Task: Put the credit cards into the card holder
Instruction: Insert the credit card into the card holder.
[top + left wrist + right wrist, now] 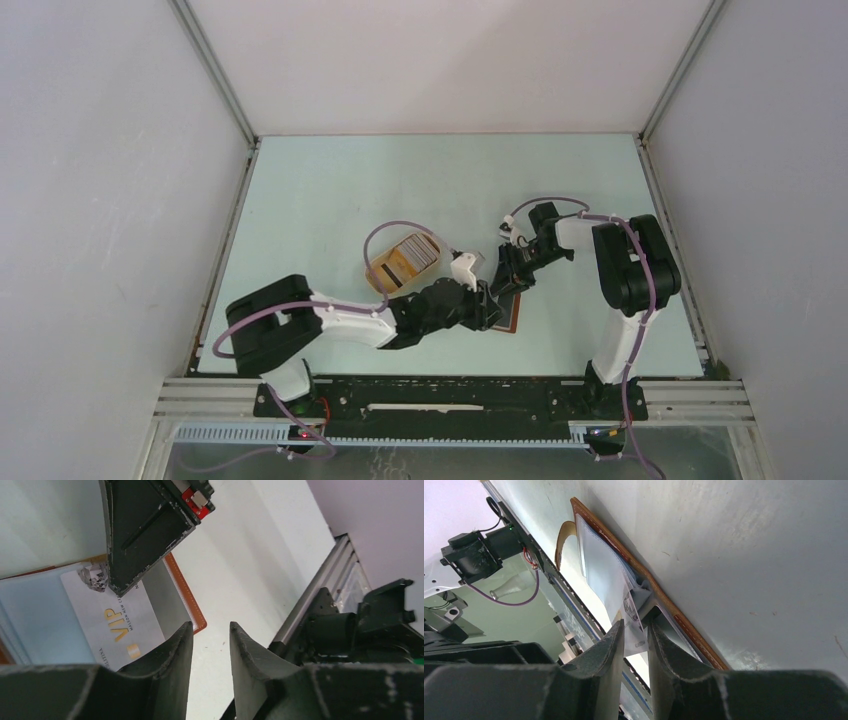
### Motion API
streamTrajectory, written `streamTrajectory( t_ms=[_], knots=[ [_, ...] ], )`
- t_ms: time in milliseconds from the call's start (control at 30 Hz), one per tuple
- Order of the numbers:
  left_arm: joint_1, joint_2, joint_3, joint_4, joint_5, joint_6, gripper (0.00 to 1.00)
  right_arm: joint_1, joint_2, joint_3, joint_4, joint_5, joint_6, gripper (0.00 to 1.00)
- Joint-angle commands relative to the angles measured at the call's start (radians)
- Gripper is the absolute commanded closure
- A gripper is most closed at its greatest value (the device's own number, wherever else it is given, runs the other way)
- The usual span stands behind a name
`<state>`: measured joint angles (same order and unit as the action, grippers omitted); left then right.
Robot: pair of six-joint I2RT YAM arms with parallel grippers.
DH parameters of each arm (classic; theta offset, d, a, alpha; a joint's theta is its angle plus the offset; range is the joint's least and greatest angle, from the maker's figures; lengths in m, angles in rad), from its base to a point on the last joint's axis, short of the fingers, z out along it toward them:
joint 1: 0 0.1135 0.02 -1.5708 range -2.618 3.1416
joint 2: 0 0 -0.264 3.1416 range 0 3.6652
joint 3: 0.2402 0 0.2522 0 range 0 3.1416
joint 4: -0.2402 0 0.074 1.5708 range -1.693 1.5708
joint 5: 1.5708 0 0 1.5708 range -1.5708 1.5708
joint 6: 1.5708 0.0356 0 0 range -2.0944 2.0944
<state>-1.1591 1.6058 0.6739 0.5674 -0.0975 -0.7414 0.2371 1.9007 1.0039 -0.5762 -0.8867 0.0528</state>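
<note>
The card holder (512,318) lies open on the table, its reddish-brown edge (189,602) and bluish-grey pockets showing. On its pocket rests a white credit card (117,625) with gold "VIP" lettering. My right gripper (508,282) reaches down onto it, and one of its fingers (142,530) covers the card's far corner. From the right wrist, the jaws of the right gripper (636,626) stand a little apart with the white card's corner (631,612) between the tips. My left gripper (211,627) hovers open beside the holder's corner, nothing between its fingers. More credit cards (412,252) lie in the tan tray.
The tan oval tray (373,278) sits just left of the two grippers. The holder's strap tab (563,532) curls up at its far end. The table's near rail (320,587) and the right arm's base (372,625) stand close on the right.
</note>
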Motion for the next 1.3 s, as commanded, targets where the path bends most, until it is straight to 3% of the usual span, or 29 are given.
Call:
streamTrajectory(
  t_ms=[0, 367, 567, 1267],
  knots=[
    [-0.023, 0.078, 0.09, -0.04, -0.009, 0.016, 0.63, 0.008, -0.006, 0.027, -0.009, 0.02, -0.018, 0.68],
    [-0.086, 0.187, 0.27, -0.305, -0.224, 0.047, 0.61, 0.01, -0.005, 0.033, -0.012, 0.026, -0.015, 0.69],
    [-0.092, 0.234, 0.336, -0.4, -0.269, 0.04, 0.59, 0.01, -0.005, 0.033, -0.011, 0.026, -0.014, 0.68],
    [-0.103, 0.247, 0.39, -0.497, -0.368, 0.062, 0.55, 0.01, -0.012, 0.039, -0.025, 0.019, -0.029, 0.65]
  ],
)
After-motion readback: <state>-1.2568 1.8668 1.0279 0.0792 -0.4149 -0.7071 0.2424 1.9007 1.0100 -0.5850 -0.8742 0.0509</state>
